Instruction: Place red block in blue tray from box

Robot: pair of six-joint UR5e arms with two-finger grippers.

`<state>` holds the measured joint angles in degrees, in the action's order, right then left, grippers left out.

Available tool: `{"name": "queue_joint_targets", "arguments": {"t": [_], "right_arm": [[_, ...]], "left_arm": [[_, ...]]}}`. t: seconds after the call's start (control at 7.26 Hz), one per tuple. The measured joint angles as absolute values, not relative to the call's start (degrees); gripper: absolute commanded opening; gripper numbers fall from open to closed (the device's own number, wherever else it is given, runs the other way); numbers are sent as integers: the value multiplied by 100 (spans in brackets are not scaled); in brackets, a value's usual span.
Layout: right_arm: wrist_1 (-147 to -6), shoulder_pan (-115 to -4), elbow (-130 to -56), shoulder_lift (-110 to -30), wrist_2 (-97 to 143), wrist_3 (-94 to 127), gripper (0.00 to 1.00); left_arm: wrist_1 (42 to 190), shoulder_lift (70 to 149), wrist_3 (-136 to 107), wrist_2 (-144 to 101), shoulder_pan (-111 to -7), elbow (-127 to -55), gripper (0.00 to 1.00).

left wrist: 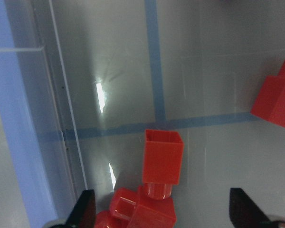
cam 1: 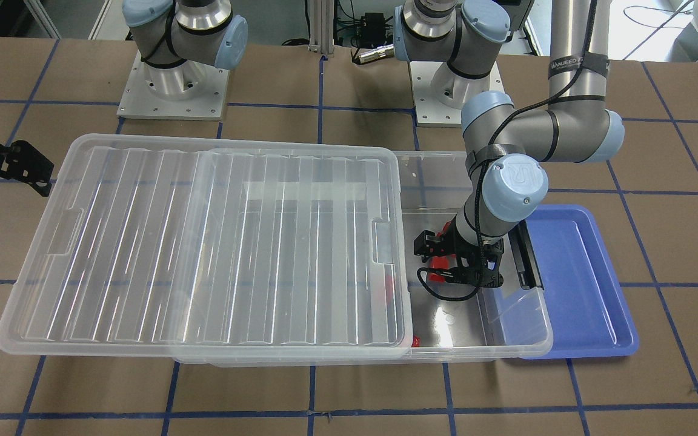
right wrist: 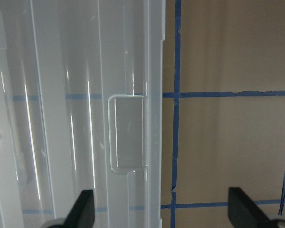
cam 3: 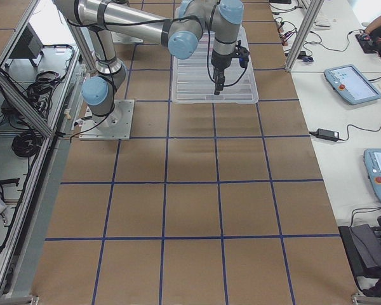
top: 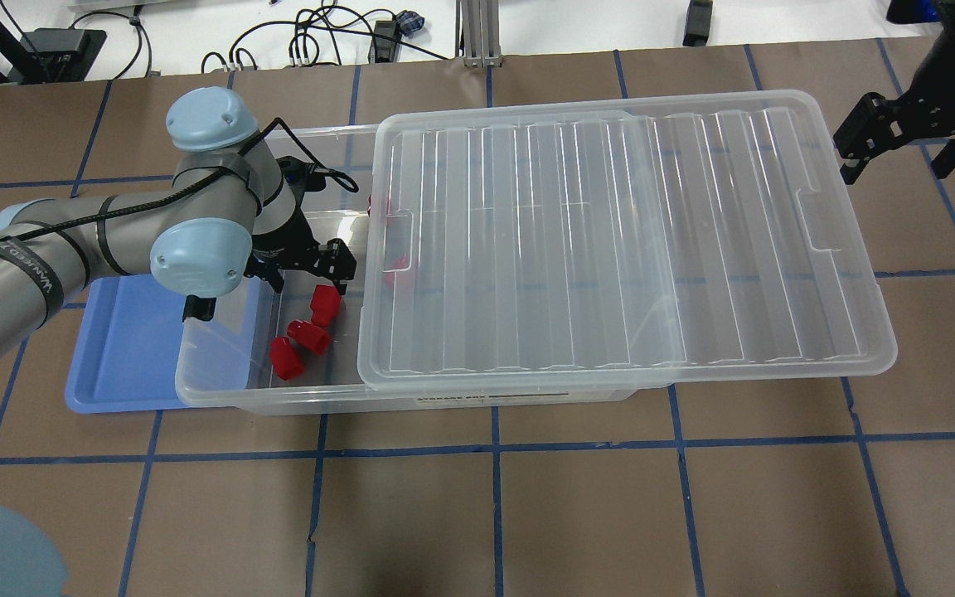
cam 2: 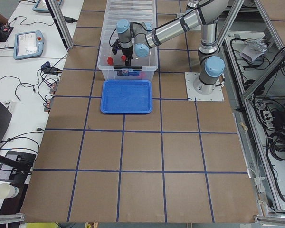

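Note:
The clear box [top: 220, 394] lies across the table with its ribbed lid [top: 610, 240] slid toward my right, so the end by the blue tray [top: 125, 348] is uncovered. Several red blocks lie there, three in a loose group [top: 309, 333]. My left gripper [top: 305, 274] is down inside this end, open, just above them. In the left wrist view a red block [left wrist: 162, 161] lies on its side between the open fingertips [left wrist: 85, 209], untouched. My right gripper [top: 900, 153] is open and empty beside the lid's far end. The tray holds nothing.
Two more red blocks [top: 397, 264] show through the lid's edge. A black latch bar [cam 1: 528, 257] sits on the box end by the tray. The right wrist view shows the lid's handle recess [right wrist: 128, 133] and bare brown table with blue tape lines [right wrist: 228, 142].

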<state>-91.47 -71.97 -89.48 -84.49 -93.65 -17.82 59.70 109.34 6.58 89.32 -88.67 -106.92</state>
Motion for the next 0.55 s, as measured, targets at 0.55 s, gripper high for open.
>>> {"name": "queue_joint_targets", "arguments": {"t": [0.55], "right_arm": [[-9103,-7190,-8919,-8407,-9418,-1777,100]], "left_arm": [[5566,11311,698,8937,-8862,-10722,90]]}}
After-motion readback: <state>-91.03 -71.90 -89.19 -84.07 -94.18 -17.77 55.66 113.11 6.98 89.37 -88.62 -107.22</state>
